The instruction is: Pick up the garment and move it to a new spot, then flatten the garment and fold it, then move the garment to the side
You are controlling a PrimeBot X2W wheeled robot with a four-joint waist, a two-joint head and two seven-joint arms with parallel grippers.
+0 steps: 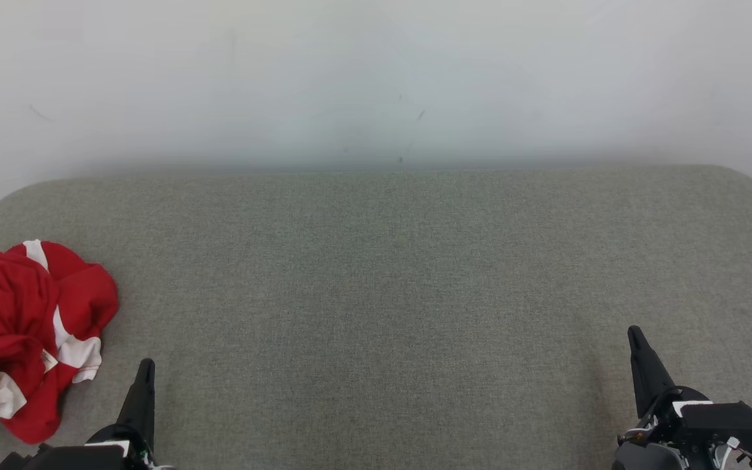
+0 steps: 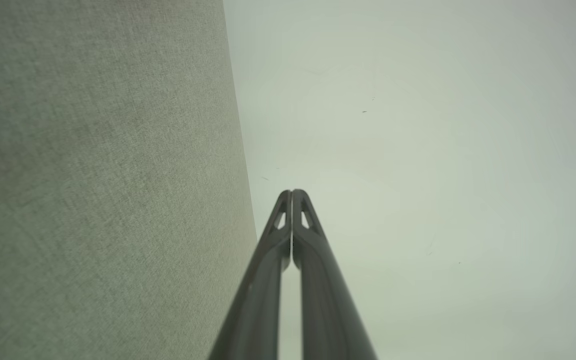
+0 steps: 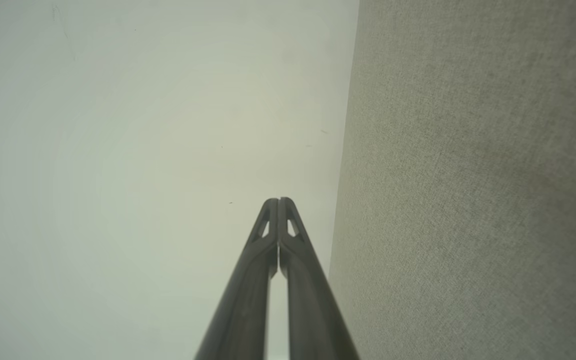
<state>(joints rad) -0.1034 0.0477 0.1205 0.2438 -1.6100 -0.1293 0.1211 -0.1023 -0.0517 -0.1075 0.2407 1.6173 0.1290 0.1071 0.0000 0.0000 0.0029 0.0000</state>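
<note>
The red-and-white garment point(image 1: 17, 333) lies crumpled at the near left of the grey worktop point(image 1: 389, 274). Left tool point(image 1: 146, 364) and right tool point(image 1: 634, 333) are clenched, apart from it.

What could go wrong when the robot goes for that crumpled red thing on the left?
1. The red-and-white garment lies bunched near the grey cushioned surface's left end; a push might slide it off.
2. A pinch may catch several crumpled layers, hindering flattening.
3. The left gripper and right gripper are shut; unopened, they would only shove the cloth.
</note>
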